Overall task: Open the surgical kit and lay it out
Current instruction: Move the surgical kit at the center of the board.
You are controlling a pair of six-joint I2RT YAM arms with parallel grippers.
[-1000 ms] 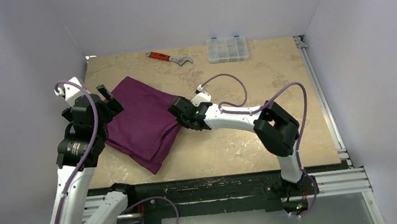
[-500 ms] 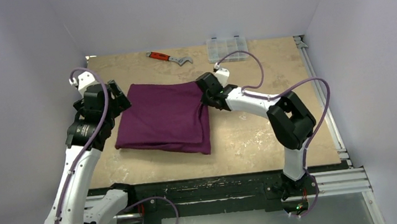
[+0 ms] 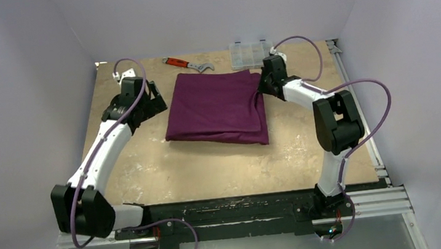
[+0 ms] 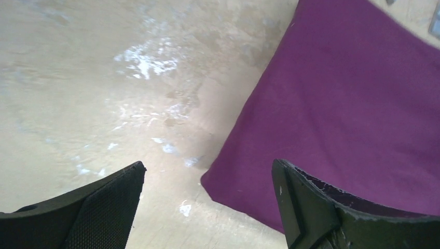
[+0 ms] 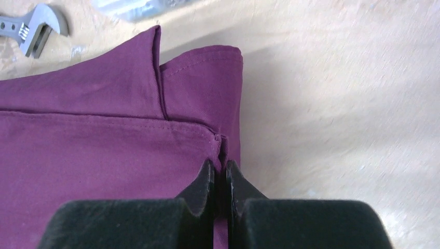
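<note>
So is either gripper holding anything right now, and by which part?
The right gripper pinches the purple cloth by a stitched fold at its right edge. The left gripper is open, holding nothing.

we log both arms stretched far forward. left gripper (image 4: 207, 171): jaws wide apart, holding nothing, high over the surface (image 4: 78, 78). right gripper (image 5: 220, 168): jaws pressed together on a hem fold of the purple cloth (image 5: 93, 150), elbow raised, wrist angled inward.

1. Beige, mottled table (image 3: 148, 169) marked with pale scuffs.
2. Plain pale-lavender walls (image 3: 206, 8) enclose three sides.
3. Aluminium rail (image 3: 377, 151) runs along the table's right edge.
4. Soft, even light.
</note>
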